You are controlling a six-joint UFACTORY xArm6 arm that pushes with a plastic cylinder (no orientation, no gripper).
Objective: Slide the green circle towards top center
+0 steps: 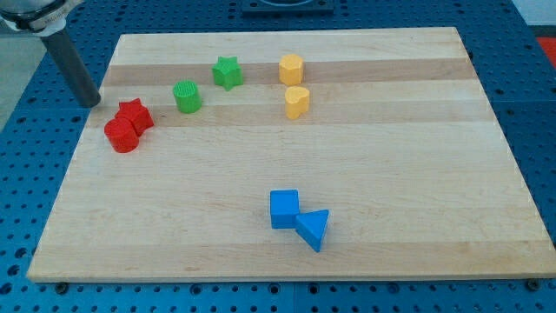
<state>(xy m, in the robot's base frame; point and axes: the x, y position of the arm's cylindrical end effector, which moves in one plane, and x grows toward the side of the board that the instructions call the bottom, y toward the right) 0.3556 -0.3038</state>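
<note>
Blue perforated benching surrounds the pale wooden tabletop [408, 130] on every side, and your work sits on that board. You have no jaws here to spread or pinch with, only a straight dark rod, so everything depends on where you set my tip [90, 103] and which way you drive it. Right now my tip rests at the board's left edge, towards the view's top left, touching no block. Nearest to it, just to the right and a little lower, the red star [135, 115] and the red circle [122, 136] sit pressed against each other. Further right lies the green circle [187, 96], the block you are asked to move; it stands apart from its neighbours, in the upper left part of the board. Up and to the right of it is the green star [227, 72], then the yellow hexagon [290, 68] with the yellow heart [297, 102] just below it, both near top centre. Well apart, at the view's bottom centre, the blue square [284, 209] touches the blue triangle [314, 229]. I judge the push has not yet begun: you would want my tip behind the circle on its lower-left side, so the shove carries it up and rightwards. Beware the green star, which sits close to that path.
</note>
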